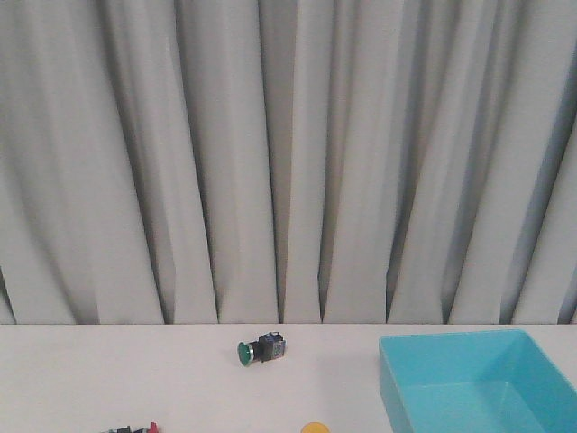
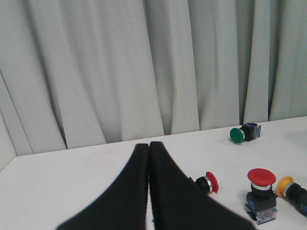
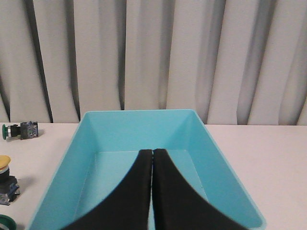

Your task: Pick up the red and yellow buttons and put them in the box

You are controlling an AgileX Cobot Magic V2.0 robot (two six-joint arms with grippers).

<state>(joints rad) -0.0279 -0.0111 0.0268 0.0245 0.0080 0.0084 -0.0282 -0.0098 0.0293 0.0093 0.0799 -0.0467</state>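
In the left wrist view, a red button (image 2: pixel 209 182) lies on its side just beyond my shut left gripper (image 2: pixel 148 145), which holds nothing. A second red button (image 2: pixel 261 177) stands upright nearer, to the right, and beside it a yellow button (image 2: pixel 286 186) lies at the frame's edge. In the front view only the yellow cap (image 1: pixel 315 428) and a red sliver (image 1: pixel 151 427) show at the bottom edge. My right gripper (image 3: pixel 152 152) is shut and empty over the turquoise box (image 3: pixel 139 129), which stands empty at the table's right (image 1: pixel 469 361). The yellow button (image 3: pixel 4 162) stands left of the box.
A green-capped button (image 1: pixel 260 348) lies on its side at mid-table near the curtain, also seen from both wrists (image 2: pixel 244 132) (image 3: pixel 19 130). A green rim (image 3: pixel 5 223) shows at the right wrist view's corner. A grey curtain closes the table's far edge.
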